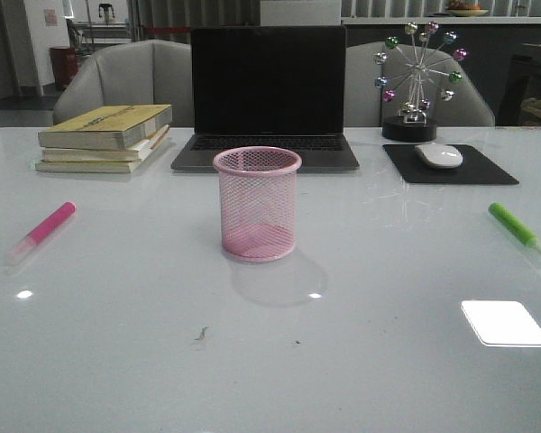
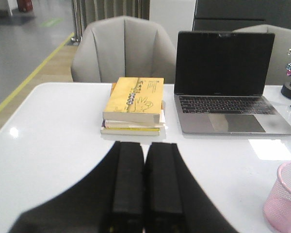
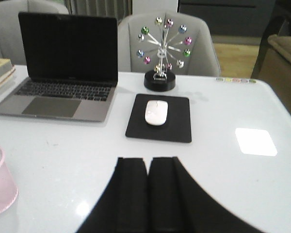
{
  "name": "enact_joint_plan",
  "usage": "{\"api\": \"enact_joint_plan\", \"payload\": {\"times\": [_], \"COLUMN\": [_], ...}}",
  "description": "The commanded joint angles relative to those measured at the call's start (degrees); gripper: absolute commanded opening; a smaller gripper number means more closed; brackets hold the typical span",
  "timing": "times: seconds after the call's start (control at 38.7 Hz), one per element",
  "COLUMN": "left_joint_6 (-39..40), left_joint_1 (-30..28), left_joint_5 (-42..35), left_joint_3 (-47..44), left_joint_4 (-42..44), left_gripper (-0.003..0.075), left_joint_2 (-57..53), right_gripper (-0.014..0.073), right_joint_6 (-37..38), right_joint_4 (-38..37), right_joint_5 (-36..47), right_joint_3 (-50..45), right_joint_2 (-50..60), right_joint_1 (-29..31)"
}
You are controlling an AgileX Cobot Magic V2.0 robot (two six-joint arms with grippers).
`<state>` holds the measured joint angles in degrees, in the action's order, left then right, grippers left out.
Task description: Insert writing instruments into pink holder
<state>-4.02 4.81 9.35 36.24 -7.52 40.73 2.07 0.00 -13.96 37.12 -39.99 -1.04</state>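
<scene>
The pink holder stands upright and empty at the middle of the white table; its edge also shows in the left wrist view and the right wrist view. A pink marker lies flat on the table's left side. A green marker lies flat on the right side. Neither arm shows in the front view. My left gripper is shut and empty above the table, with the books beyond it. My right gripper is shut and empty, with the mouse pad beyond it.
A stack of books sits at the back left. An open laptop stands behind the holder. A black mouse pad with a white mouse and a ball-wheel ornament are at the back right. Grey chairs stand behind the table.
</scene>
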Motion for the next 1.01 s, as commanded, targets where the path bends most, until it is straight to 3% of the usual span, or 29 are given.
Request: {"api": "enact_joint_plan", "payload": {"times": [0.0, 0.41, 0.62, 0.75, 0.9, 0.98], "left_joint_6": [0.1, 0.2, 0.1, 0.1, 0.1, 0.1], "left_joint_1": [0.3, 0.3, 0.3, 0.3, 0.3, 0.3], "left_joint_5": [-4.4, -9.4, -7.1, -3.8, -2.7, -2.8], "left_joint_3": [2.2, 2.2, 2.2, 2.2, 2.2, 2.2], "left_joint_4": [-2.3, -11.9, -13.1, -11.5, -10.9, -10.9], "left_gripper": [0.0094, 0.0093, 0.0096, 0.0208, 0.0379, 0.0426], "left_joint_2": [1.6, 4.7, 5.7, 5.9, 5.9, 5.9], "right_gripper": [0.0038, 0.0061, 0.029, 0.041, 0.0408, 0.0408], "right_joint_6": [0.0, 0.0, 0.0, 0.0, 0.0, 0.0], "right_joint_4": [0.0, 0.0, 0.0, 0.0, 0.0, 0.0], "right_joint_5": [4.6, 5.1, 5.5, 5.7, 5.7, 5.9], "right_joint_3": [2.2, 2.2, 2.2, 2.2, 2.2, 2.2], "right_joint_2": [-2.2, -5.6, -5.7, -5.7, -5.7, -5.7], "right_joint_1": [0.1, 0.1, 0.1, 0.1, 0.1, 0.1]}}
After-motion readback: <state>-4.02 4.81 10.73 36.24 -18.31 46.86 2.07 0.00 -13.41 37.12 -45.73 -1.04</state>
